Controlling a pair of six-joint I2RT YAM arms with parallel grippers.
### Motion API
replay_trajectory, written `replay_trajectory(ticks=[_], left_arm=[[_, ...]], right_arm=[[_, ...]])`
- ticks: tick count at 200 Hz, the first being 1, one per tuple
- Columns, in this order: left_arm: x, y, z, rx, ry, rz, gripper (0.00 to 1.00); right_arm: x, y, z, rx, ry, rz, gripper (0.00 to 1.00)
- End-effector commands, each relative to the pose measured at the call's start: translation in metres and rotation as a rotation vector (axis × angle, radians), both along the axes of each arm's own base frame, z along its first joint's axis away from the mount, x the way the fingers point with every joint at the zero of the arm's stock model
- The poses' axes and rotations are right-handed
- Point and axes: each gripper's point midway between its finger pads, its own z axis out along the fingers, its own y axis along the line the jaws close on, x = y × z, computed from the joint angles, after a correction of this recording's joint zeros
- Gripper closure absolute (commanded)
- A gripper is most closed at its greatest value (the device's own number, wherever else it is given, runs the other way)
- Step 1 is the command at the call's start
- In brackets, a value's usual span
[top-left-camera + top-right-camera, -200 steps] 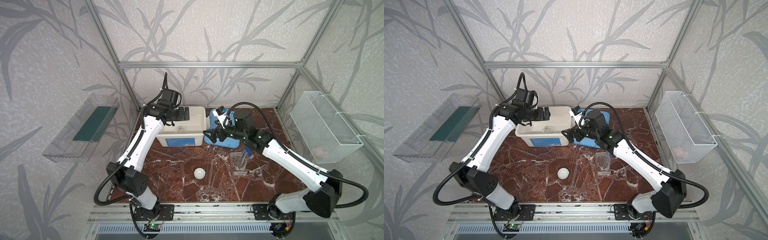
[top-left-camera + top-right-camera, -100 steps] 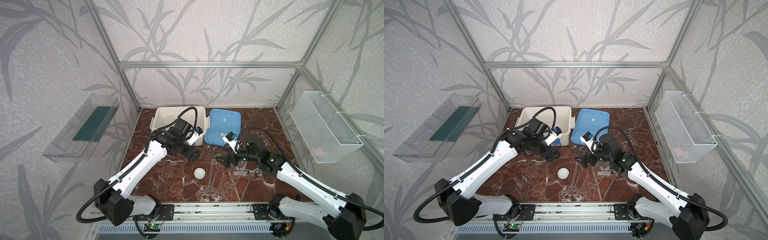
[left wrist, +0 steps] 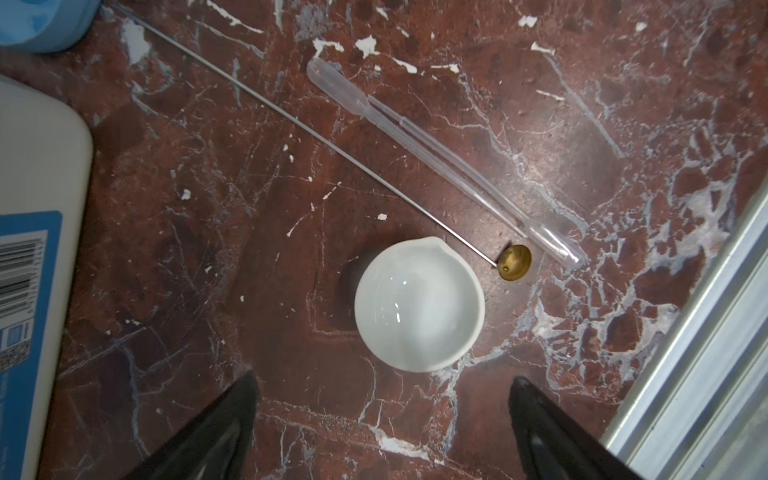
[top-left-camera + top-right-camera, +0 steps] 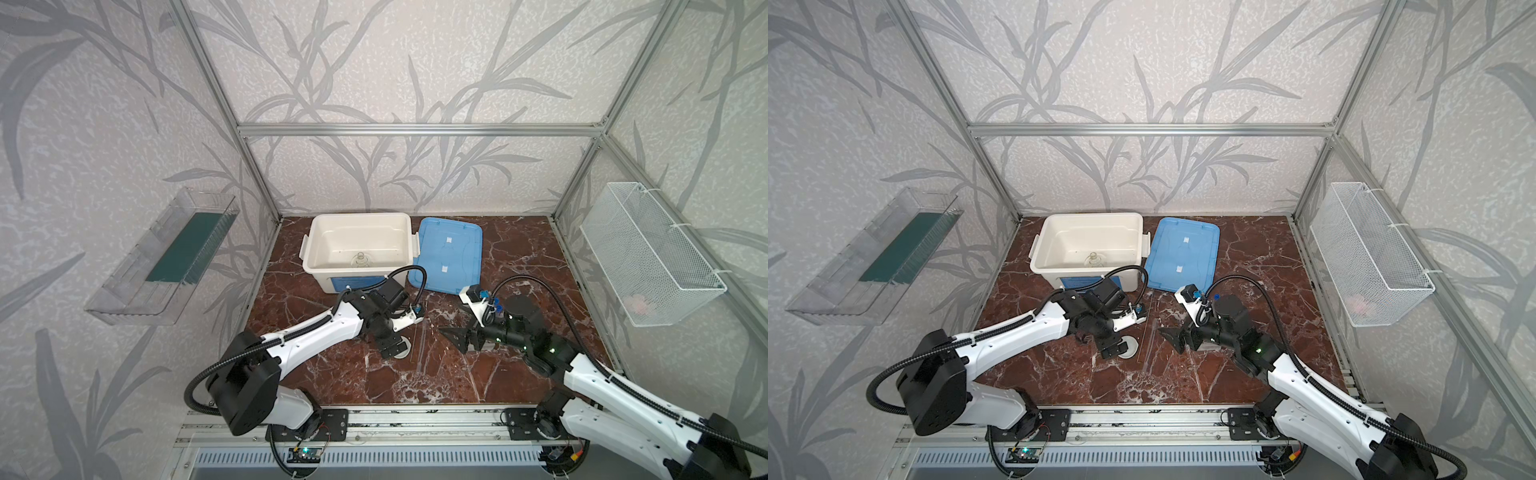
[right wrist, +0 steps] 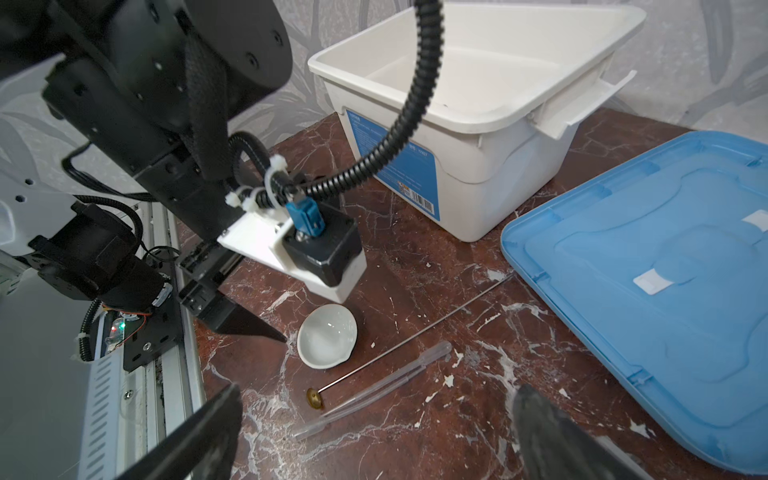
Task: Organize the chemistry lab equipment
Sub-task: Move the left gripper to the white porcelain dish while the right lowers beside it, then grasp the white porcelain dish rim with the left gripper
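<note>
Low, left arm (image 4: 316,332) tilts at white round dish (image 3: 419,305); both arms' jaws wide, empty.

The dish (image 3: 419,303) is glossy white (like glazed ceramic), the tabletop (image 3: 208,270) smooth red marble, the rod (image 5: 415,332) metal, the box (image 5: 498,166) and lid (image 5: 623,332) matt plastic.

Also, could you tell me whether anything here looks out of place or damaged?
Nothing looks spilled or broken. The blue lid lies off the white box, beside it, and the thin rod and clear pipettes lie loose by the white dish.
</note>
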Motion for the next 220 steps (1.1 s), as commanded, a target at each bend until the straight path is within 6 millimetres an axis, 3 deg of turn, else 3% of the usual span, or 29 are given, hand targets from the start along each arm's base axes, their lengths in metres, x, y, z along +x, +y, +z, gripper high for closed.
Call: replay_trajectory(ticks=[1,49,101,220], left_arm=[[0.004,-0.01,-0.005,-0.001,-0.062,-0.078,0.04],[-0.002,-0.018,-0.028,0.033,-0.054,-0.101,0.04],[-0.004,-0.01,-0.049,0.111,-0.021,-0.103,0.07],[-0.006,-0.019,-0.063,0.117,0.062,-0.11,0.18]], right_arm=[[0.005,-0.001,0.014,0.042,-0.056,-0.018,0.01],[0.005,-0.002,0.012,0.038,-0.066,-0.021,0.01],[0.005,-0.004,0.007,0.022,-0.07,-0.029,0.01],[0.009,-0.01,0.003,0.002,-0.085,-0.067,0.01]])
